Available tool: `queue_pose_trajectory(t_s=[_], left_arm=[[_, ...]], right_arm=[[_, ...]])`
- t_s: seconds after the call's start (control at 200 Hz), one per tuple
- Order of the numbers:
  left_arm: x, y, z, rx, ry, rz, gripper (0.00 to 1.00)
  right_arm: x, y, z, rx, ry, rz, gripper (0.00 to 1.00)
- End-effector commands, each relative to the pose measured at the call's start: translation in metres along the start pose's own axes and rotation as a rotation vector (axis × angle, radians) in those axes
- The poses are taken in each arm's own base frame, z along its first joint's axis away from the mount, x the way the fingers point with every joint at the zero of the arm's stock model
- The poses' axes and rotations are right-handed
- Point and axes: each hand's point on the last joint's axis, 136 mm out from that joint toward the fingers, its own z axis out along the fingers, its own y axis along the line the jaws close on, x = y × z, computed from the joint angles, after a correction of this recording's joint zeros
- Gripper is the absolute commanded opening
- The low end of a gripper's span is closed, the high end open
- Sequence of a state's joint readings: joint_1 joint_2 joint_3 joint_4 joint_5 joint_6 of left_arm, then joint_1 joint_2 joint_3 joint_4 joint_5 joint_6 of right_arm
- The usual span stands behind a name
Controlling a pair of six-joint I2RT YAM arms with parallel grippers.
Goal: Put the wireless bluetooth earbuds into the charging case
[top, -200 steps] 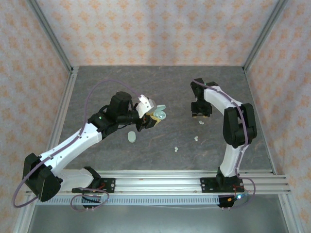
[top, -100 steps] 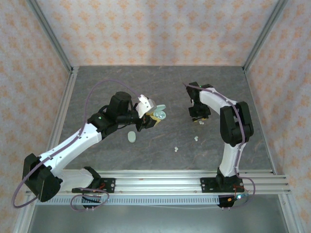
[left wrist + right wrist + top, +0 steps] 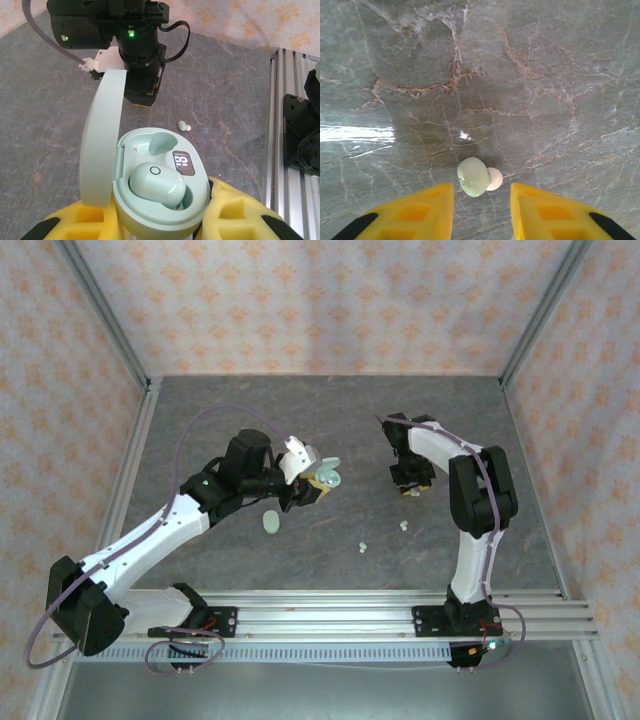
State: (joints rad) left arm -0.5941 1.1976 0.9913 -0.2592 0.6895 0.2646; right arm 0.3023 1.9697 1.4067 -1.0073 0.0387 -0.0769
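- The right end effector point(image 3: 481, 195) is part open and holds nothing. Its yellow fingers point(image 3: 422, 212) flank an earbud point(image 3: 474, 176) lying on the desk point(image 3: 560, 75) just ahead of the tips, and neither finger touches it.
- The step in hand is judged to be the pickup of this earbud. The end effector is best advanced until the bud sits fully between the pads, and only then closed, gently. The bud is small, rounded and glossy, so an off-centre squeeze is likely to shoot it away.
- The left end effector point(image 3: 160, 222) is clamped on the charging case point(image 3: 160, 210), whose lid point(image 3: 100, 145) is swung open to the left. A seated earbud point(image 3: 156, 182) fills one socket, and the empty socket point(image 3: 159, 142) lies on the far side of it.
- The case is best held steady, with the empty socket facing the right arm.
- Two loose earbuds point(image 3: 404, 525) point(image 3: 362, 546) lie on the desk nearer than the right end effector. A closed second case point(image 3: 271, 523) lies by the left arm.
- From above, contact between the right fingers and the bud cannot be judged.
- In the left wrist view the bottom of the case and the finger bases are cut off by the frame edge. The height of the case above the desk cannot be told.
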Motion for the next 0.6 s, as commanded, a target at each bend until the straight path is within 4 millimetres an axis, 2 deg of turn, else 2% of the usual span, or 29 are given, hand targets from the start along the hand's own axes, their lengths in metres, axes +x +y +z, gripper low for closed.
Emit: queue_pose_trajectory(t_s=[0.0, 0.595], left_arm=[[-0.006, -0.001, -0.006, -0.018, -0.011, 0.038, 0.12], [-0.007, 0.000, -0.005, -0.016, -0.002, 0.037, 0.12]], right_arm=[[0.001, -0.007, -0.001, 0.044, 0.022, -0.021, 0.34], [-0.001, -0.001, 0.013, 0.030, 0.054, -0.024, 0.27]])
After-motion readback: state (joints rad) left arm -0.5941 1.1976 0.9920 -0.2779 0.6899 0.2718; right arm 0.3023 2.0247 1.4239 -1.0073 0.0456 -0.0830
